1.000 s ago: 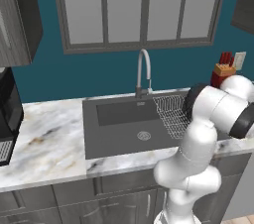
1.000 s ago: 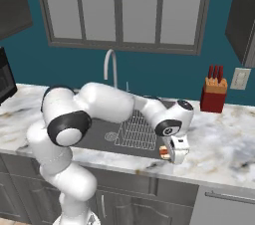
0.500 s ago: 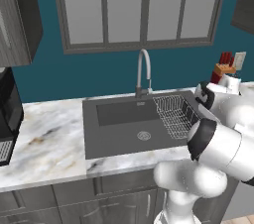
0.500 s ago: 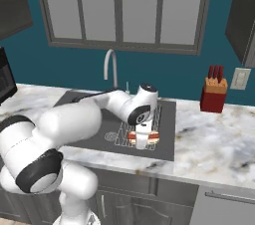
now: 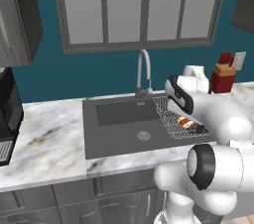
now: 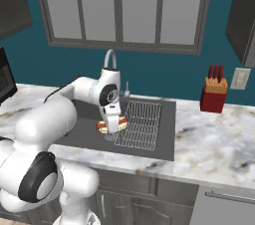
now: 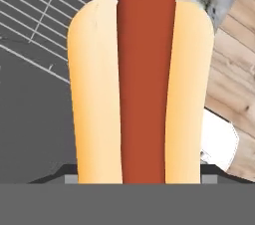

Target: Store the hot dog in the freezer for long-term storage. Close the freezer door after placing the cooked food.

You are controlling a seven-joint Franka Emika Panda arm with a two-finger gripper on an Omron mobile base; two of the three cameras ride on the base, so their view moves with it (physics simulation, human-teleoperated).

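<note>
Above the sink, the end effector holding the hot dog has swung left off the worktop, starting its carry toward the freezer.

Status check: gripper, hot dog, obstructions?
Gripper shut on tan-bun hot dog, held over the dark grey sink beside the wire dish rack. Freezer not in sight. Nothing blocking.

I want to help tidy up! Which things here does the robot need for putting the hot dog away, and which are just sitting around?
Needed for the job:
hot dog, held in the gripper

Just sitting around:
faucet
sink
wire rack
red knife block
marble counter
</note>
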